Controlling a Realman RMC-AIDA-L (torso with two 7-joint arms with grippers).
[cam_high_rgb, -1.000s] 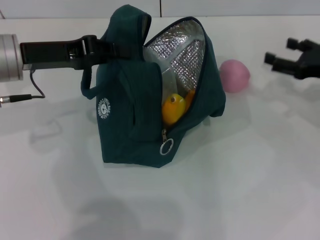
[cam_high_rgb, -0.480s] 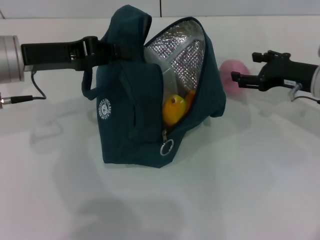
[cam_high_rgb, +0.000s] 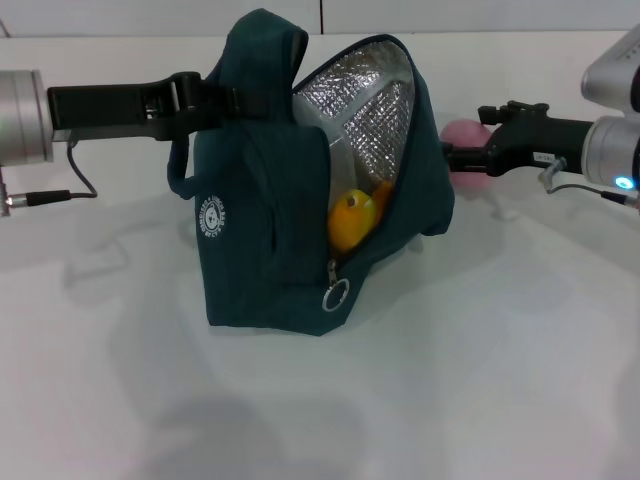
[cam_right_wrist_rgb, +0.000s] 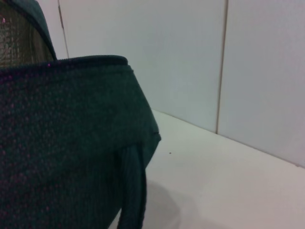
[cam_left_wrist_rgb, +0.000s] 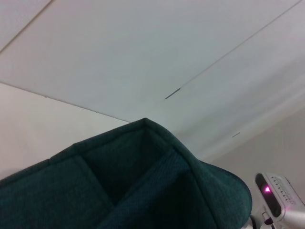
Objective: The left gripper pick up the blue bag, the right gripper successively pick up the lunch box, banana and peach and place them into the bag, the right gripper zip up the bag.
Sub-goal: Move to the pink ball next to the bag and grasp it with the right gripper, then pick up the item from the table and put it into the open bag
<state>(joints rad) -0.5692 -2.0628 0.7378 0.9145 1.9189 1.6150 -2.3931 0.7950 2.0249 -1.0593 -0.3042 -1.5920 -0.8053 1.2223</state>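
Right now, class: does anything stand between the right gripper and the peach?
Nothing visible does. The right gripper has its jaws at the peach, which lies behind the blue bag on the table.

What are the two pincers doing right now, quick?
Left pincer: closed on the blue bag, holding its top.
Right pincer: at the pink peach behind the bag; open.

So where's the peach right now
In the head view the pink peach sits on the white table just right of the blue bag, with the right gripper at it.
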